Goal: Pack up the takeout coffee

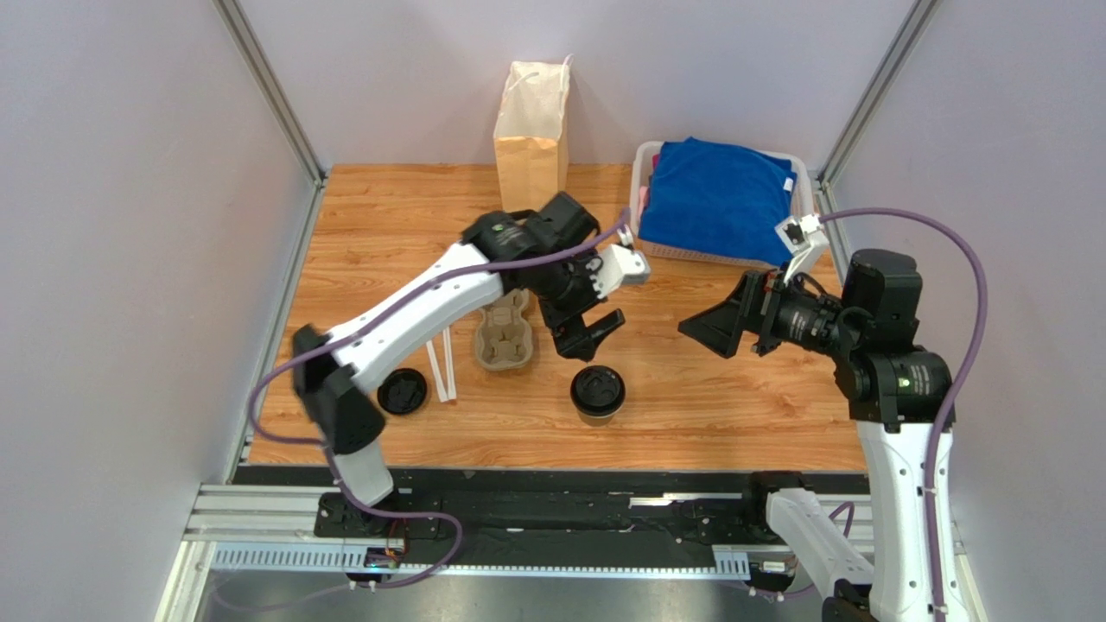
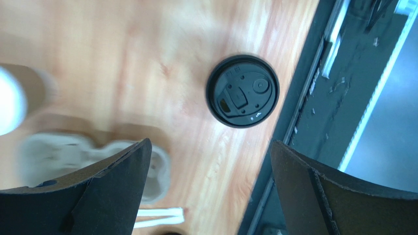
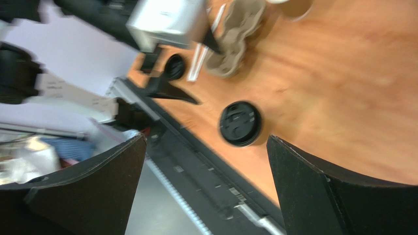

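The takeout coffee (image 1: 597, 393), a brown cup with a black lid, stands upright on the wooden table near the front edge. It also shows in the left wrist view (image 2: 242, 91) and the right wrist view (image 3: 240, 123). My left gripper (image 1: 584, 334) hovers just behind and above it, open and empty (image 2: 211, 144). My right gripper (image 1: 712, 327) is open and empty to the right of the cup, raised off the table and pointing left (image 3: 206, 138).
A pulp cup carrier (image 1: 504, 337) lies left of the coffee, with white straws (image 1: 445, 363) and a loose black lid (image 1: 403, 391) beside it. An unlidded brown cup (image 2: 14, 98) stands near the carrier. A paper bag (image 1: 532, 136) and a basket with blue cloth (image 1: 721, 201) stand at the back.
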`<state>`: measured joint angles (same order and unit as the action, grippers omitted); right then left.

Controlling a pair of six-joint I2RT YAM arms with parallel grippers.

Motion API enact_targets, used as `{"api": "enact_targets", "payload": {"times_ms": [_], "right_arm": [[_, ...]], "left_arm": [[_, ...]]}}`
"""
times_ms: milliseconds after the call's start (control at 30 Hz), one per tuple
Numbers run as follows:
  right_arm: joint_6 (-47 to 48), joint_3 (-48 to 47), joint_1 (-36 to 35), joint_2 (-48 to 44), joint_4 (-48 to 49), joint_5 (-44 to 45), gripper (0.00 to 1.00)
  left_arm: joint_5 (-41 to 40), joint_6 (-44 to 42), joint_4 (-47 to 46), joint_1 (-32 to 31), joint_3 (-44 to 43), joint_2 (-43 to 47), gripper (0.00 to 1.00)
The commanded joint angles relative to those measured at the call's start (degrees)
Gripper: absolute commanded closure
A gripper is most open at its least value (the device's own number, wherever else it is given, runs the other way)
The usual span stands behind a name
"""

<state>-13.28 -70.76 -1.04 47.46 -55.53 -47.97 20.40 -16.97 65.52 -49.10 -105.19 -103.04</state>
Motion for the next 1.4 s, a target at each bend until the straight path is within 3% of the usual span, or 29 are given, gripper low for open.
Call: {"api": "enact_targets", "payload": {"times_ms": [0, 100, 167, 233, 267, 367, 467, 600, 733, 767, 833, 867, 933, 1033, 1367], "right_arm": [[11.69, -3.5, 0.25, -1.93, 1.12, 10.87, 0.0], [11.35, -2.19, 0.25, -1.24, 2.35, 2.38, 0.01], [7.5, -0.17, 0.16, 1.4, 2.35, -6.81, 0.0], [4.51, 4.11, 0.16, 3.68, 3.84, -11.43, 0.0], [-1.34, 6.23, 0.07, 4.12, 7.85, -12.84, 0.0], [-7.27, 12.81, -0.54, 6.14, 16.81, -17.14, 0.02], [-14.13, 17.22, -4.65, 8.69, 22.55, -18.57, 0.06], [-17.04, 19.86, -11.43, 11.42, 24.85, -16.55, 0.13], [-21.77, 23.9, -15.39, 14.66, 28.01, -14.7, 0.38], [-22.75, 24.79, -15.66, 15.11, 29.84, -14.53, 0.43], [-24.94, 27.5, -15.84, 16.34, 32.4, -14.7, 0.61], [-26.43, 28.22, -16.01, 16.78, 34.76, -14.7, 0.66], [-27.06, 29.53, -16.19, 17.66, 36.45, -14.35, 0.77], [-27.94, 29.98, -16.89, 19.15, 38.82, -13.91, 0.86], [-29.35, 30.42, -19.61, 25.66, 41.99, -13.47, 1.0]], "left_arm": [[-2.56, 2.02, -13.19, 1.02, 9.24, 20.39, 0.01], [1.04, 8.34, -28.48, 2.43, 23.55, 32.7, 0.01], [0.69, 18.92, -34.81, 2.61, 29.49, 38.93, 0.01], [4.1, 24.15, -35.98, 2.96, 35.04, 41.07, 0.01], [11.6, 28.7, -35.81, 3.22, 36.27, 41.34, 0.01], [26.82, 38.36, -40.96, 3.75, 40.75, 39.6, 0.01], [33.89, 46.3, -50.44, 3.75, 46.2, 36.27, 0.08], [34.0, 52.91, -59.52, 3.75, 51.38, 32.56, 0.19], [33.39, 57.66, -65.16, 3.75, 54.29, 28.43, 0.39], [32.95, 58.88, -67.6, 3.66, 54.91, 27.29, 0.51], [32.68, 60.29, -70.07, 3.75, 56.32, 26.23, 0.65], [32.86, 61.78, -72.61, 3.75, 56.75, 24.84, 0.71], [32.86, 62.5, -73.42, 3.66, 56.94, 23.34, 0.74], [32.95, 62.5, -74.13, 3.75, 56.67, 21.22, 0.78], [32.5, 66.1, -74.04, 4.98, 55.88, 14.63, 0.92]]}}
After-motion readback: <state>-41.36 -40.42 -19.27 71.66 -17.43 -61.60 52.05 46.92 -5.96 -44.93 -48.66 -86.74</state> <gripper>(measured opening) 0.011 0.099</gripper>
